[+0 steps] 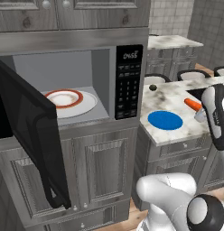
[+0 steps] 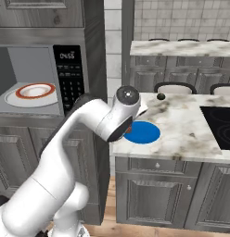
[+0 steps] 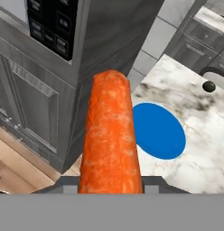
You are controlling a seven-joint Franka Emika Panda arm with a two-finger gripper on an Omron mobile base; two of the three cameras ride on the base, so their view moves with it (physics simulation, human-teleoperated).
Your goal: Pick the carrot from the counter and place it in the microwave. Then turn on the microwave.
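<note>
The orange carrot (image 3: 110,135) sticks out from between the jaws of my gripper (image 3: 110,184), which is shut on it. From the left base view the carrot (image 1: 192,104) hangs above the marble counter (image 1: 172,97), to the right of the blue plate, with the gripper (image 1: 200,113) at its right end. The black microwave (image 1: 128,81) stands open to the left, its dark door (image 1: 32,135) swung out toward me. Inside lies a white plate with a red rim (image 1: 68,101). In the right base view my arm's wrist (image 2: 121,115) covers the hand.
A round blue plate (image 1: 165,120) lies flat near the counter's front left corner. A small dark round object (image 1: 153,87) sits at the counter's back. A black cooktop (image 2: 219,122) is set into the counter to the right. Chair backs (image 2: 175,88) stand behind it.
</note>
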